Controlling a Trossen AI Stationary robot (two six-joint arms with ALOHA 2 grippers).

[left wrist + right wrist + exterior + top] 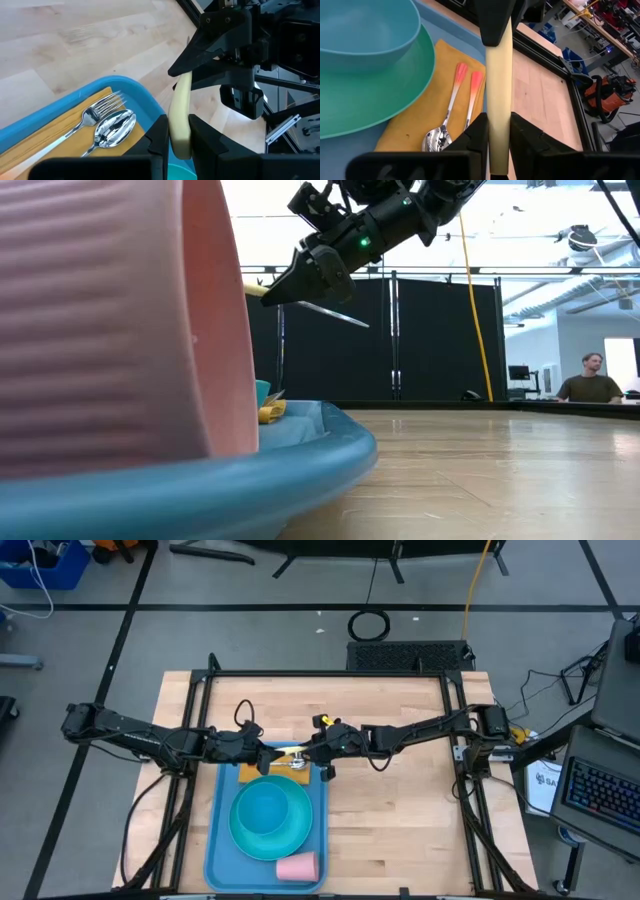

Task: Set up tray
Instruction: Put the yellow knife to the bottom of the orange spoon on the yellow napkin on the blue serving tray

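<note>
Wooden table (400, 790) | tray (218, 840) at 6 o'clock: light, stiff, grab rim | left gripper (268, 754), right gripper (312, 754) both clamp cream knife handle (179, 120)

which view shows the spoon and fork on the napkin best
The right wrist view: spoon and fork lie side by side on the yellow napkin, pink handles showing. The left wrist view shows their metal heads well but only part of the handles. High view shows the spoon's head on the napkin; low view shows only the napkin, no utensils discernible.
</note>
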